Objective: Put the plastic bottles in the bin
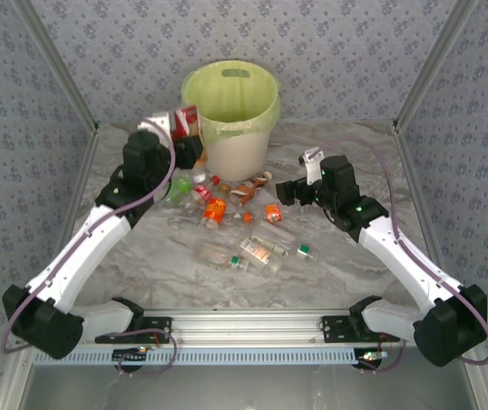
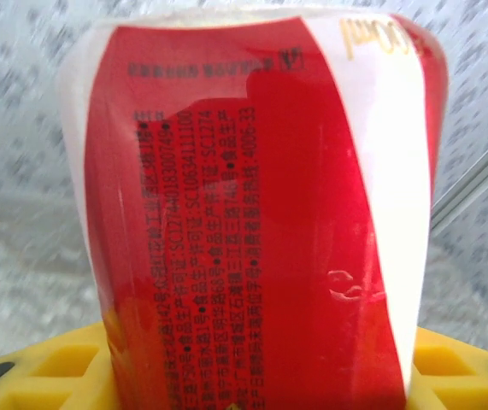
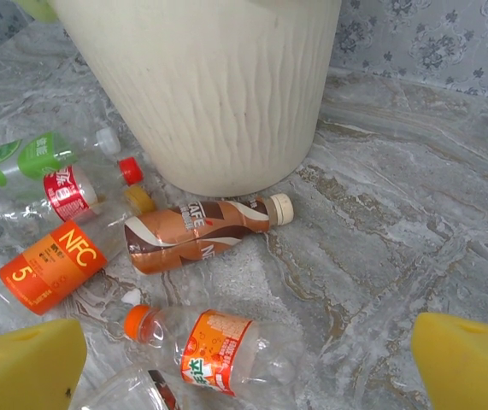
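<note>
Red-labelled bottle (image 1: 187,120) at the bin's (image 1: 235,154) left rim
left jaws clamp it, seemingly short of the opening, so a release here could miss onto the counter (image 1: 167,273); right jaws wide apart

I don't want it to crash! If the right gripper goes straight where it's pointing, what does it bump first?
Probably the orange-cap bottle lying on the table just ahead of the open right gripper. Beyond it lie the brown bottle and the bin, though depth is hard to judge.
</note>
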{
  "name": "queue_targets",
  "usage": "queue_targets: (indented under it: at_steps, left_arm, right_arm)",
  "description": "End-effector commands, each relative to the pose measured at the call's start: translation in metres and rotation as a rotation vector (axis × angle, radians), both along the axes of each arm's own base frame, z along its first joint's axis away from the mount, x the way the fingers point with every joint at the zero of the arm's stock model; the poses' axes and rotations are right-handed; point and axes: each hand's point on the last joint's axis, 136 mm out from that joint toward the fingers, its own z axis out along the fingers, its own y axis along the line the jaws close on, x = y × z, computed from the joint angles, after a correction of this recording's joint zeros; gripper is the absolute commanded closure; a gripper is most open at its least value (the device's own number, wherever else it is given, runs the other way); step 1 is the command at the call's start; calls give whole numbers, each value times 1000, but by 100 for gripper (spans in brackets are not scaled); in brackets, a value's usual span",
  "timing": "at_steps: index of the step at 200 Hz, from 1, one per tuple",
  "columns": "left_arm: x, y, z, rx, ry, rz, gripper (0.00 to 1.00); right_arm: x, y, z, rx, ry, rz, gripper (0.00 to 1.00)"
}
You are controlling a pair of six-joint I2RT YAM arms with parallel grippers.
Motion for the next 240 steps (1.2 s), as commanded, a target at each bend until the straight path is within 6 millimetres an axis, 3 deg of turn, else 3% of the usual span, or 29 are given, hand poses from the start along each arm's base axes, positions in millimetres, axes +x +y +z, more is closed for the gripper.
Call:
queue_targets:
  at_steps: [1,63,82,99,120,146,176,190,196,225,240]
  left_arm:
    - [12,-14,72,-65,-196,-58,51]
    - [69,-49,130,-91,-361,-94,49]
    - [93,-54,134,-53,-374,-61,49]
    - [118,-51,119,-38,-356,12,49]
    - [135,-57,99,-13,-356,-14,49]
    - [145,-64,87,118,-332,-44,49]
    - [158,-81,58,241,-283,-118,49]
    - [162,-79,51,276,-302,-103,47]
    - [165,-78,34,303,-279,-99,46]
    - [174,-72,2,389,-261,-60,39]
    - [174,-71,-6,399,-243,-63,33]
  right_arm:
    - [0,-2,7,38,-35,-30,0]
    - [-1,-22,12,34,-71,-128,0]
    - [-4,-24,13,49,-78,-138,0]
    - [-5,-27,14,49,-86,-156,0]
    - [-6,-35,17,49,-90,-193,0]
    - [-12,-41,17,48,-90,-215,0]
    - [-13,-47,13,59,-96,-245,0]
    - [-12,-47,13,68,-95,-251,0]
    - [-11,-47,12,70,-94,-253,0]
    - [-10,-48,12,57,-88,-261,0]
    - [-10,-50,13,45,-87,-267,0]
